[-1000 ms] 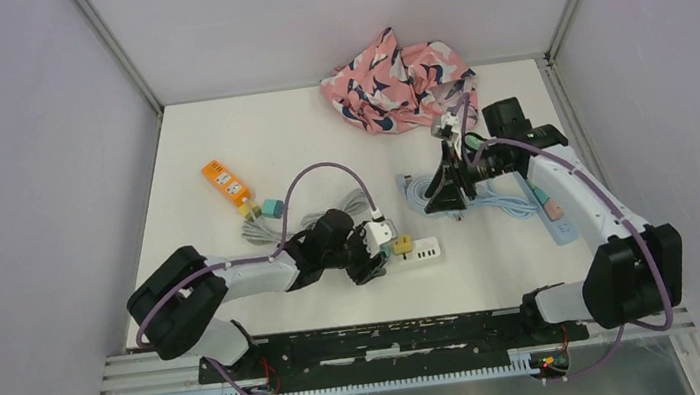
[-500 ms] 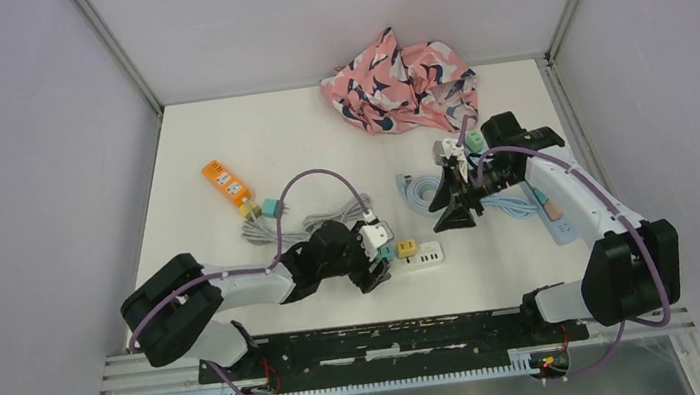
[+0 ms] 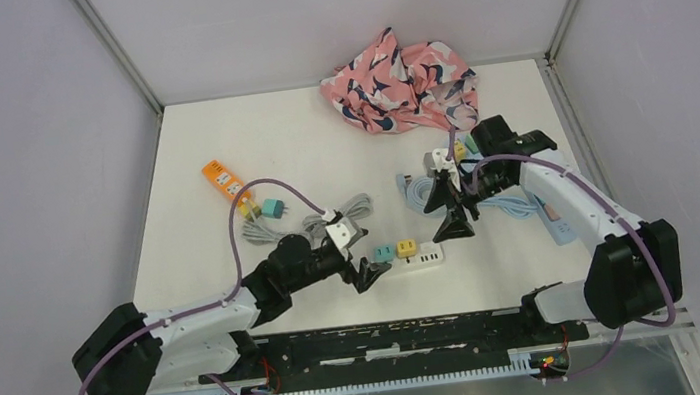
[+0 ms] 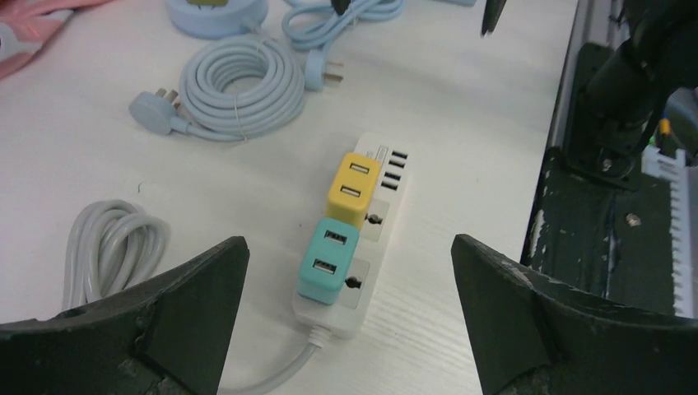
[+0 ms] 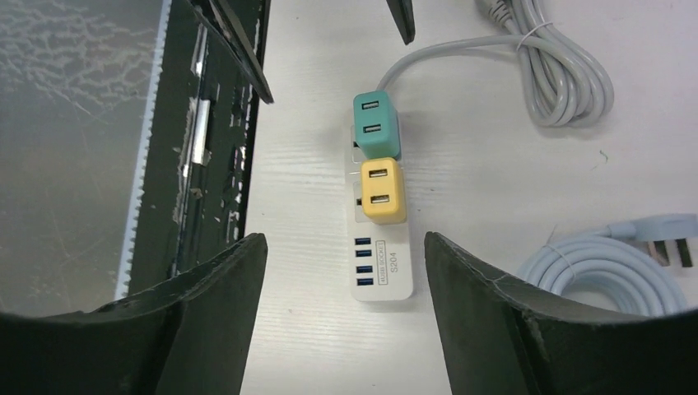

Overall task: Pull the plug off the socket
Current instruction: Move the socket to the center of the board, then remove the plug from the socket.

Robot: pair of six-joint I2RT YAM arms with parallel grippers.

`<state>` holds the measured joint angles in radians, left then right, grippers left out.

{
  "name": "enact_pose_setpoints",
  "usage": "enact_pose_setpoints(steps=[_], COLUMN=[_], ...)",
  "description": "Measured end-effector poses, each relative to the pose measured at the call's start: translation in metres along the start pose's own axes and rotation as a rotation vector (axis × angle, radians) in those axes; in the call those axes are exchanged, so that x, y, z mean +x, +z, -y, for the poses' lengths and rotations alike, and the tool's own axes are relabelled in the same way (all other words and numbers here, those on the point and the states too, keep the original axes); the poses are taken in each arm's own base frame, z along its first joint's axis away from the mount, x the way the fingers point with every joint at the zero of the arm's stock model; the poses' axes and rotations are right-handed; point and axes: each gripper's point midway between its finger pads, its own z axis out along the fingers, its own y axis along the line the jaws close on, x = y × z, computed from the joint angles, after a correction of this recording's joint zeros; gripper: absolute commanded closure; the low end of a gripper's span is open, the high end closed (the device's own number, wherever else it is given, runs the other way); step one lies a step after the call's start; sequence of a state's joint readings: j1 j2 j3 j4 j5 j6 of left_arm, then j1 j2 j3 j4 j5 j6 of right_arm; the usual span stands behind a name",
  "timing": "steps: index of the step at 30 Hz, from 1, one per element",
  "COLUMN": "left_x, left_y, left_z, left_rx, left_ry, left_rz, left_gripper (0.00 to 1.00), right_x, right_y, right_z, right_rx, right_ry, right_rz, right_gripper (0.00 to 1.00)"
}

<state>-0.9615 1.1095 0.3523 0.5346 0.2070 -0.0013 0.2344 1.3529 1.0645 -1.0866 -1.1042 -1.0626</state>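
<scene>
The white socket strip (image 3: 429,256) lies flat near the table's front. A teal plug (image 3: 384,252) and a yellow plug (image 3: 406,247) sit side by side in it. My left gripper (image 3: 361,257) hovers just left of the strip's cord end, open wide and holding nothing. In the left wrist view the teal plug (image 4: 328,257) and yellow plug (image 4: 354,188) lie beyond the left gripper (image 4: 350,241). My right gripper (image 3: 444,214) hangs above and behind the strip, open and empty. In the right wrist view the right gripper (image 5: 344,239) looks down on the strip (image 5: 383,276).
A pale blue coiled cable (image 3: 416,189) and a blue power strip (image 3: 555,218) lie by the right arm. The strip's grey coiled cord (image 3: 347,208), an orange strip (image 3: 226,183) and a pink cloth (image 3: 397,79) lie farther back. The black rail (image 3: 394,338) runs along the front edge.
My left gripper has opened wide and drawn back up from the teal plug. My right gripper has come nearer the strip and opened wider. Both plugs stay in the strip.
</scene>
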Motion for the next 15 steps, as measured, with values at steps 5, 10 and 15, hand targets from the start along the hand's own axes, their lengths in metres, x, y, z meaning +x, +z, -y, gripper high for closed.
enact_pose_setpoints(steps=[5, 10, 15], left_x=[-0.015, -0.016, -0.013], left_y=[-0.011, -0.014, -0.011], left_z=[0.006, 0.010, 0.010], left_rx=[0.009, 0.017, 0.020], left_ry=[-0.054, -0.105, -0.130], left_rz=[0.133, 0.172, 0.165], left_gripper=[0.01, 0.00, 0.00], right_x=[0.003, 0.007, 0.016], right_y=[0.012, 0.023, 0.032], right_z=[-0.002, -0.002, 0.000], right_rx=[0.017, 0.021, 0.025], right_ry=[-0.070, -0.116, -0.144], right_rz=[-0.047, -0.072, -0.096], right_gripper=[0.01, 0.00, 0.00])
